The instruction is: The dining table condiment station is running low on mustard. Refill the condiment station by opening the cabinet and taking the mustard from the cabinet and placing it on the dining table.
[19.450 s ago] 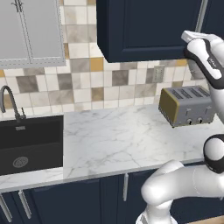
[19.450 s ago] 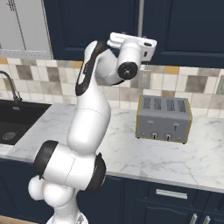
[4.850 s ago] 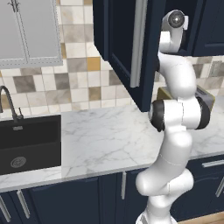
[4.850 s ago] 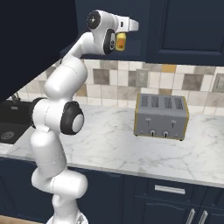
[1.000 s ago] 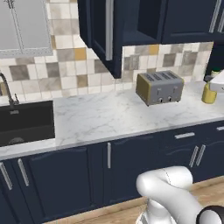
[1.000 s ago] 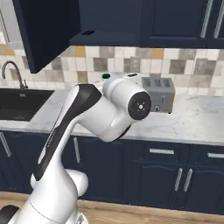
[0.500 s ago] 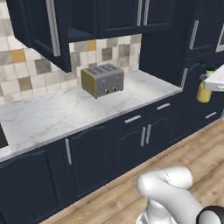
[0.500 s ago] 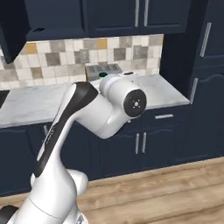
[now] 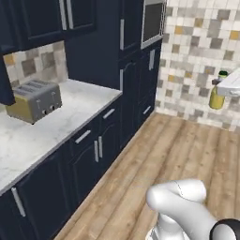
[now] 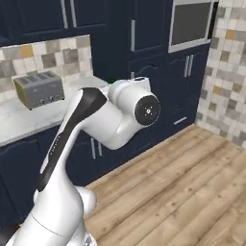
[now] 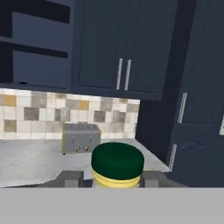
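As you looked along the hand, the jaws (image 11: 116,179) were closed on the mustard (image 11: 117,168), its dark green cap between the fingertips (image 11: 70,178). Beyond it you saw the marble worktop (image 11: 30,159) carrying a toaster (image 11: 80,138), then the tiled backsplash (image 11: 39,114) and the navy cabinet (image 11: 122,48) above.

Base views flank arm, both facing toaster (image 9: 33,99), hand view too

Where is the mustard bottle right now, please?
The mustard sits between the end effector fingers in the hand view; in the left base view it hangs at the right edge, before the tiled wall.
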